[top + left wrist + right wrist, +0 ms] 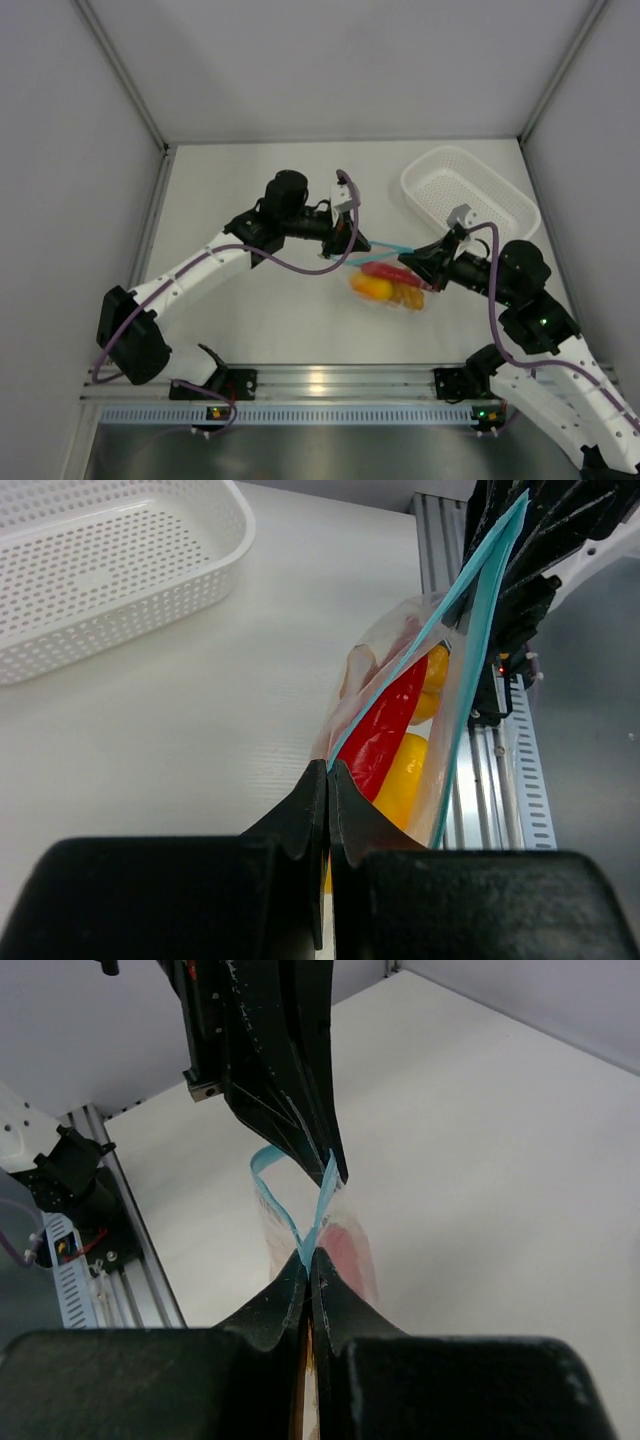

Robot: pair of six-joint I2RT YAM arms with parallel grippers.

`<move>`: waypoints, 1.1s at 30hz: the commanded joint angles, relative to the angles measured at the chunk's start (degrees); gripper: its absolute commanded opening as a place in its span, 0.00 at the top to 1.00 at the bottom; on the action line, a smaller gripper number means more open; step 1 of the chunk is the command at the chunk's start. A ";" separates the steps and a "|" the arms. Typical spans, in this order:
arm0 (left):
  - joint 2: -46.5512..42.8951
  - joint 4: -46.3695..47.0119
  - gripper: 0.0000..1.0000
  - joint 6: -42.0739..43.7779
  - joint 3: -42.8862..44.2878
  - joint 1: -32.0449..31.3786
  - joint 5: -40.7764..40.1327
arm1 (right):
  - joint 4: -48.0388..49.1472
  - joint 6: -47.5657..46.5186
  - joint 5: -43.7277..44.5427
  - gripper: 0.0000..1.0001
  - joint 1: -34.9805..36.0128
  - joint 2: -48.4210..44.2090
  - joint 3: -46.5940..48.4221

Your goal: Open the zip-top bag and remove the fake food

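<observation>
Top external view, one lot: zip-top bag, clear pouch, sited in front of and left of the white perforated basket, apart from its rim; whether it touches the worktop cannot be told. Contents: fake food, namely a red chili pepper and yellow-orange pieces, all inside the pouch. Light blue zip strip drawn taut between two holders. Left gripper, on the side of the bag away from the basket: jaws pressed together on one lip of the strip. Right gripper, on the basket side: jaws pinched tight on the end where both lips meet. Condition: in the left wrist view the two blue lips diverge, so the seal appears at least partly parted; mouth width undetermined. Outstanding, by judgement: full opening and removal of every piece; none lies outside the bag.
</observation>
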 commanded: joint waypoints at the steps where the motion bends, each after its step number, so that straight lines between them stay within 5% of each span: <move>1: -2.33 1.00 1.00 -1.34 -0.27 0.21 -6.83 | 3.67 1.14 4.25 0.97 0.43 0.94 0.04; 5: -4.17 0.91 1.00 -3.53 -0.97 0.21 -17.53 | 2.87 1.84 7.06 0.64 0.35 2.52 0.30; 17: -7.52 -3.39 1.00 -13.62 -2.29 0.21 -43.74 | 6.55 13.86 13.30 0.36 0.43 11.04 0.57; 22: -6.03 -3.22 1.00 -25.04 -3.87 0.13 -56.74 | 11.48 22.57 12.87 0.37 0.43 17.28 -0.49; 33: -8.75 4.51 1.00 -42.99 -11.95 -2.42 -75.03 | 17.72 32.34 8.30 0.56 0.52 23.71 -0.14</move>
